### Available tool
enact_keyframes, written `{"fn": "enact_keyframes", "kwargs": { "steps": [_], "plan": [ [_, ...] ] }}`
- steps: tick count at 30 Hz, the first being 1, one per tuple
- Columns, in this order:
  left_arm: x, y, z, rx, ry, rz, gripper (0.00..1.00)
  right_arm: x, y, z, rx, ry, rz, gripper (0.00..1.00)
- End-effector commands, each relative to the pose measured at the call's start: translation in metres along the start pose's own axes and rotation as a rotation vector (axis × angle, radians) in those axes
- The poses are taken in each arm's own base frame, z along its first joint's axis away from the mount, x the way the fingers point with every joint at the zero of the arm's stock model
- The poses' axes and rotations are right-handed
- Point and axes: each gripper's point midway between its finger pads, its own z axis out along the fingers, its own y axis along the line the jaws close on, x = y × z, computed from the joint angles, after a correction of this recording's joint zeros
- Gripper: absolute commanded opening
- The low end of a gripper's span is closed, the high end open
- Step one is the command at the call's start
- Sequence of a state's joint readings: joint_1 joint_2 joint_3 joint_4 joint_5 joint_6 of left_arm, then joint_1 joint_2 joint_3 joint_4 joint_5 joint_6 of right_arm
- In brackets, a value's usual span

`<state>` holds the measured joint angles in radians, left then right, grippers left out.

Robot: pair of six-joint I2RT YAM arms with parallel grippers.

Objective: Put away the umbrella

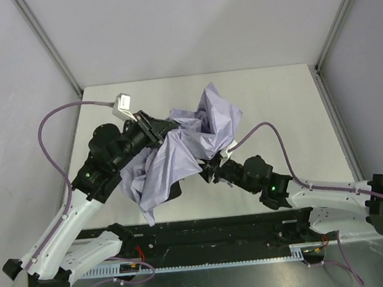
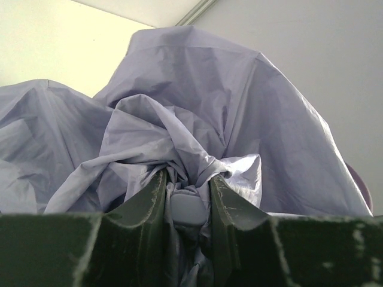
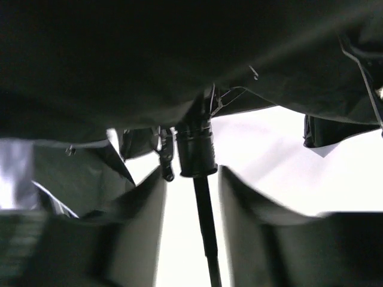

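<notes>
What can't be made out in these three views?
Right wrist: underside of the umbrella, too dark; its shaft, cut by the bottom edge.
Left wrist: what the pale piece in the left gripper is, wrapped in fabric.
Top view: shaft and right gripper tips, under the canopy.

The umbrella [image 1: 191, 140] is held up above the middle of the table [image 1: 276, 101], its canopy [image 2: 197, 89] bunched between the two arms. Seen from above, the left gripper [image 1: 155, 130] meets the canopy at its 10 o'clock edge, its fingers [image 2: 149, 203] pressed on either side of a gathered knot of fabric with a small hard piece [image 2: 188, 210] inside. The right gripper [image 1: 213, 167] lies at the canopy's 4 o'clock, under the fabric's edge; the shaft [image 3: 203, 221] runs between its fingers with a gap on each side. One fold rises toward 1 o'clock, and another trails toward 7 o'clock, near the table's front edge.
</notes>
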<state>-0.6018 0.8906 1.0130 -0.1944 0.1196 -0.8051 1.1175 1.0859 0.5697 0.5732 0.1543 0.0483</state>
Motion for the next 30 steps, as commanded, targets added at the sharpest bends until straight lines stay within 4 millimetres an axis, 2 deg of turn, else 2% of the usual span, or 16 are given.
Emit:
{"fn": "enact_keyframes", "kwargs": {
  "steps": [1,2,3,4,6,7,8,9,10,13,16,21,25,30],
  "plan": [
    [-0.031,-0.046,-0.014,0.146,-0.057,-0.039,0.00,-0.045,-0.008,0.012,0.042,-0.168,0.008,0.19],
    [-0.031,-0.048,-0.014,0.152,-0.053,-0.033,0.00,-0.045,-0.006,0.012,0.003,-0.165,0.020,0.10],
    [-0.031,-0.049,-0.015,0.161,-0.049,-0.026,0.02,-0.045,-0.003,0.013,-0.050,-0.159,0.033,0.05],
    [-0.031,-0.051,-0.017,0.174,-0.040,-0.017,0.11,-0.044,0.000,0.012,-0.116,-0.148,0.054,0.02],
    [-0.032,-0.051,-0.024,0.197,-0.033,0.003,0.47,-0.045,-0.006,0.008,-0.208,-0.137,0.096,0.01],
    [-0.034,-0.050,-0.029,0.207,-0.032,0.016,0.69,-0.047,-0.008,0.004,-0.246,-0.137,0.116,0.00],
    [-0.039,-0.046,-0.035,0.209,-0.044,0.033,0.83,-0.050,-0.011,0.000,-0.277,-0.140,0.133,0.00],
    [-0.042,-0.044,-0.042,0.215,-0.055,0.053,0.92,-0.053,-0.012,-0.004,-0.308,-0.143,0.151,0.00],
    [-0.046,-0.040,-0.049,0.215,-0.074,0.077,0.95,-0.058,-0.015,-0.008,-0.332,-0.148,0.167,0.00],
    [-0.051,-0.041,-0.073,0.240,-0.115,0.153,0.99,-0.068,-0.026,-0.022,-0.386,-0.157,0.199,0.00],
    [-0.045,-0.046,-0.088,0.273,-0.117,0.192,0.97,-0.072,-0.041,-0.035,-0.428,-0.147,0.212,0.00],
    [-0.016,-0.031,-0.090,0.285,-0.039,0.165,0.89,-0.081,-0.059,-0.056,-0.510,-0.154,0.240,0.00],
    [0.008,-0.021,-0.091,0.303,0.033,0.135,0.97,-0.088,-0.068,-0.068,-0.559,-0.177,0.281,0.00],
    [0.016,-0.036,-0.096,0.378,0.086,0.170,0.99,-0.087,-0.072,-0.070,-0.563,-0.174,0.290,0.00]
  ]
}}
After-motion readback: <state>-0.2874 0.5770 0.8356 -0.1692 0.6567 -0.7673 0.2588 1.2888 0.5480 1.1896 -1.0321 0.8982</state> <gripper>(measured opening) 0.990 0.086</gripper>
